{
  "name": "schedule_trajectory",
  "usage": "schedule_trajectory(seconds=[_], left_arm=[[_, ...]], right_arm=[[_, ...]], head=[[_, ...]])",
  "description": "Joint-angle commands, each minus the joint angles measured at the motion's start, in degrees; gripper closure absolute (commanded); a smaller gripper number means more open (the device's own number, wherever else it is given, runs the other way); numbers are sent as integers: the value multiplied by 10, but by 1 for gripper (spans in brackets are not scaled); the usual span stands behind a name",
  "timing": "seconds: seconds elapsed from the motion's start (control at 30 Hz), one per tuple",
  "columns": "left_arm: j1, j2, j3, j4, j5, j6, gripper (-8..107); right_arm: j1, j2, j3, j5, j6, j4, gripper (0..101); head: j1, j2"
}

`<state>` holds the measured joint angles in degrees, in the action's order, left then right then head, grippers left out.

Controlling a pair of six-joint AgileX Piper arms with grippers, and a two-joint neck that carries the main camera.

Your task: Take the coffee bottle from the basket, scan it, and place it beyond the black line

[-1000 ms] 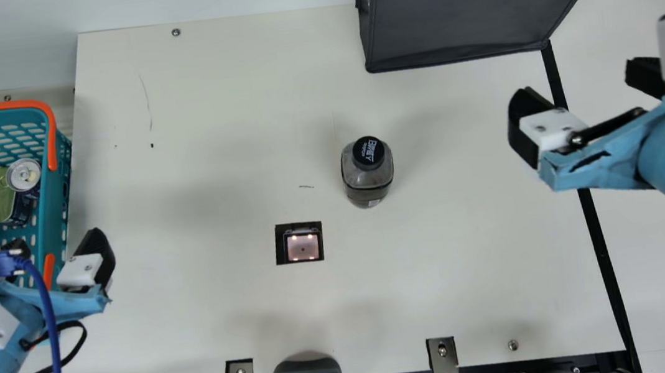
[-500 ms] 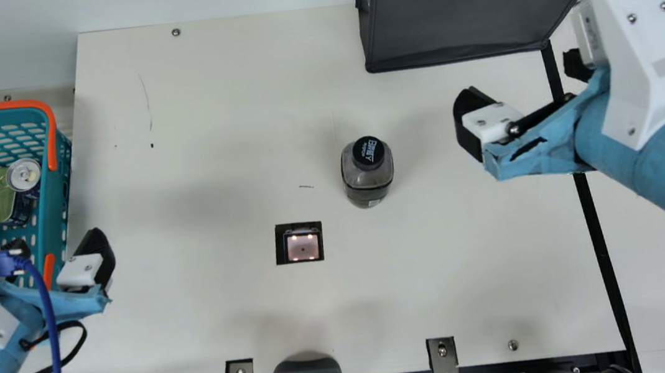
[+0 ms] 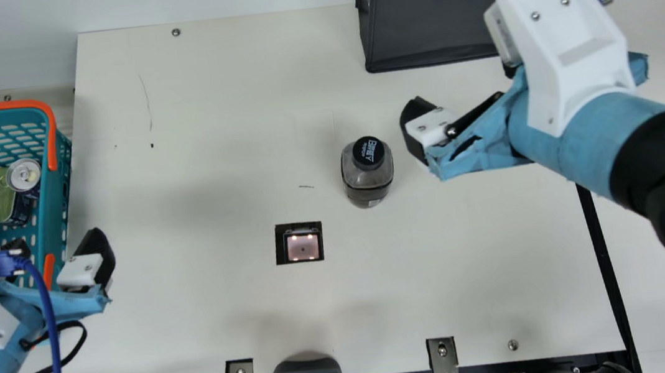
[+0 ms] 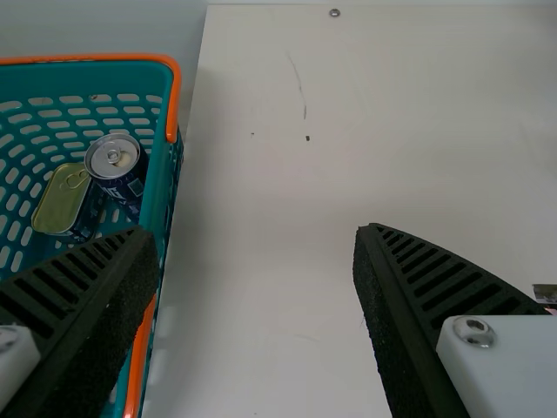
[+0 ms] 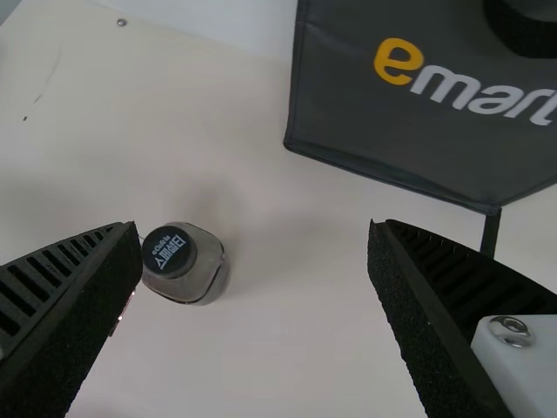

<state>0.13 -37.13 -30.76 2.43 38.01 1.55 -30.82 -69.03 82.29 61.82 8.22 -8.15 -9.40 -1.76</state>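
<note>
Table [image 3: 476,289]: we see the coffee bottle [image 3: 368,173] upright on it; clock directions run from the bottle in the main view.
Shopping bag [image 3: 433,25]: we find it at one o'clock, short of nothing the task needs.
Basket [image 3: 60,198]: at nine o'clock; since the bottle stands outside it, we count the taking-out as done.
Right gripper [image 5: 251,231]: at two o'clock, near the bottle, fingers spread, nothing between them; we judge that a grasp comes next.
Left gripper [image 4: 254,233]: between eight and nine o'clock, beside the basket, fingers spread and holding nothing.
Black line [image 3: 605,262]: toward four o'clock; the bottle is on the near side, so we judge the placing beyond it is left.
Scanner window [image 3: 302,247]: between seven and eight o'clock, lit, apart from the bottle; we cannot tell whether the scan is done.
</note>
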Motion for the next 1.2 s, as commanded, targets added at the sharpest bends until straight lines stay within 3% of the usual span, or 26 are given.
schedule_trajectory(seconds=[0.0, 1.17], left_arm=[[0, 0, 0, 0, 0, 0, 9], [0, 0, 0, 0, 0, 0, 9]], right_arm=[[-8, -7, 1, 2, 0, -1, 10], [-109, -103, -22, -14, 61, -39, 10]], head=[[15, 2], [15, 2]])
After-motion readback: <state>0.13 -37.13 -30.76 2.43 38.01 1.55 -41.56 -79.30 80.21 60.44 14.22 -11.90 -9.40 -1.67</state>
